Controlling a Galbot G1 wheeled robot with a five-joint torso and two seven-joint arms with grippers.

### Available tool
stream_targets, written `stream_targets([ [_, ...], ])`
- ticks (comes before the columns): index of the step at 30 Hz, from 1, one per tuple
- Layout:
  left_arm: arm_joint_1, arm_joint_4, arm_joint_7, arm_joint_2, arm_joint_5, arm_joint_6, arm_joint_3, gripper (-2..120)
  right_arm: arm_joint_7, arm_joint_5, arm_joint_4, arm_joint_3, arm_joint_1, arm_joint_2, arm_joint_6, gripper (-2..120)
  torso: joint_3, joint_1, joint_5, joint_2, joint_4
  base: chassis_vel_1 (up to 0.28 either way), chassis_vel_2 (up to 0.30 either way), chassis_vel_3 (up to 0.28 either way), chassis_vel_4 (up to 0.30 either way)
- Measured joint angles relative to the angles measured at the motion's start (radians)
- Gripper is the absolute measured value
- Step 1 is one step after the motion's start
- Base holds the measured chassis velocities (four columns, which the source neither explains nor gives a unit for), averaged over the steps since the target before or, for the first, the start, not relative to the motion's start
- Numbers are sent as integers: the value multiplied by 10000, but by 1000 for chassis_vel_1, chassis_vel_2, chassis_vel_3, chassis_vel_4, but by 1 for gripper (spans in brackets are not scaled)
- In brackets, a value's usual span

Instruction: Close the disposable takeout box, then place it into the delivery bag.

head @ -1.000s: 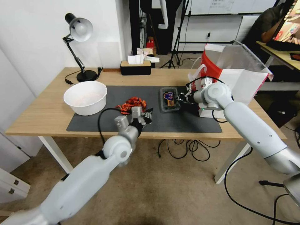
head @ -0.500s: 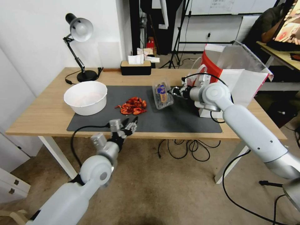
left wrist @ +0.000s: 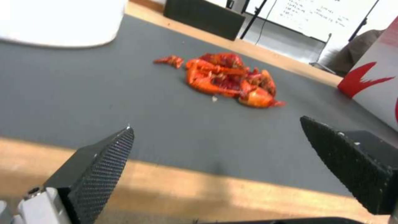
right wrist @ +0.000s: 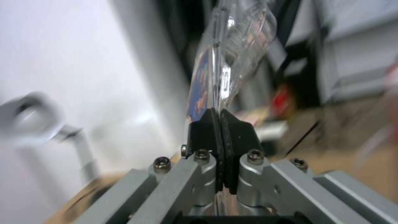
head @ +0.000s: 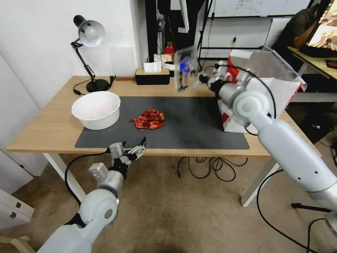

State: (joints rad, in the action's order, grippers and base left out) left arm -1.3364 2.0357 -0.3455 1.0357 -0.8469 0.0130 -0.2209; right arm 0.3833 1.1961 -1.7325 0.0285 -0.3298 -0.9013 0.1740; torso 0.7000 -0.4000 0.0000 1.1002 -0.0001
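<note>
Low in the head view, the left tool (head: pixel 135 151) hung with its textured black fingers (left wrist: pixel 99 161) spread wide, just off the wooden table's (head: pixel 49 130) near edge. Upper centre, the right tool (head: pixel 200 78) pinched the clear, glossy takeout box (head: pixel 185 68) on edge in the air, beside the white-and-red paper delivery bag (head: pixel 270 88).

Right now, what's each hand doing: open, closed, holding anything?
Left hand: open, empty, at the table's near edge.
Right hand: closed on the takeout box, raised above the table beside the delivery bag.
</note>
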Motion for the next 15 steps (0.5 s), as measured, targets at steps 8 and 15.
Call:
stream_targets([
  [8, -415, 63, 64, 116, 88, -41, -79, 100, 655, -1025, 69, -327, 211, 581, -329, 0, 0, 1, 3, 0, 3, 0, 0, 0, 0],
  [15, -203, -42, 64, 43, 35, -57, -6, 100, 936, -1756, 62, -949, -67, 1186, -330, 0, 0, 0, 0, -1, -1, 0, 0, 0, 0],
])
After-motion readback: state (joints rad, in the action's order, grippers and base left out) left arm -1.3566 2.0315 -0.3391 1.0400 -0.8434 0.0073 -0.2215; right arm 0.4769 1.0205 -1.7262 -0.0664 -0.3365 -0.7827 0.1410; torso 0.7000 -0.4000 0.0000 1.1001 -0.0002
